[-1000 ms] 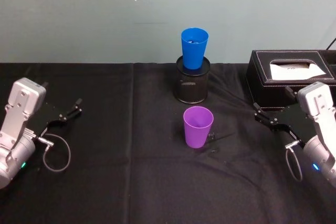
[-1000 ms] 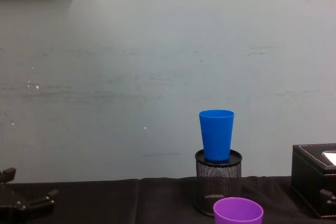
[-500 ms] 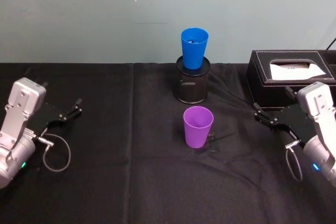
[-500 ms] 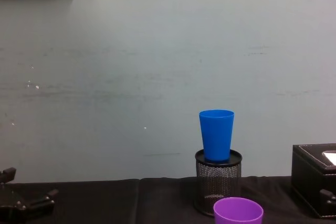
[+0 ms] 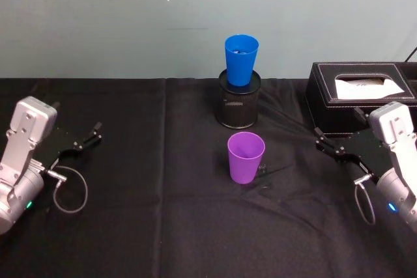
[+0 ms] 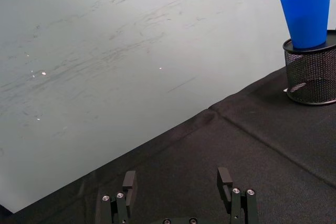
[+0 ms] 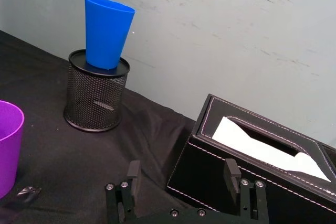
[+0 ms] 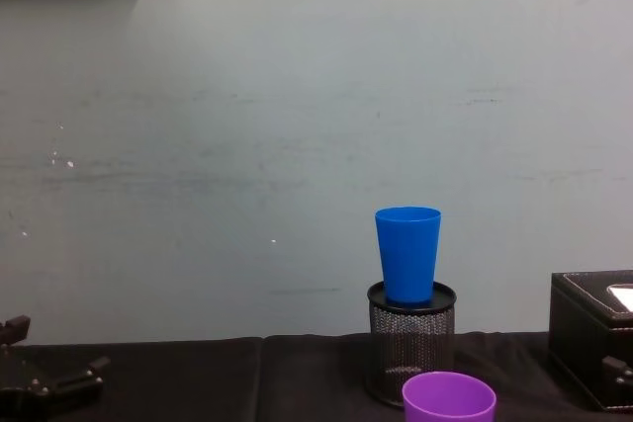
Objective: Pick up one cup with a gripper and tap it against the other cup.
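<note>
Right hand (image 5: 320, 140), fingers spread and holding nothing, rests low at the right side of the desk (image 5: 163, 213), in front of a black tissue box (image 5: 355, 105). Left hand (image 5: 91, 136), likewise released and empty, lies parked far left. Between them the purple cup (image 5: 245, 156) stands upright mid-desk, untouched. The blue cup (image 5: 241, 60) is just behind it, raised on a wire-mesh pen pot (image 5: 238, 105) and standing on its flat top. The pickup is not yet begun. Next come a reach to the purple cup, a clamp, and a lift to the blue cup's height.
</note>
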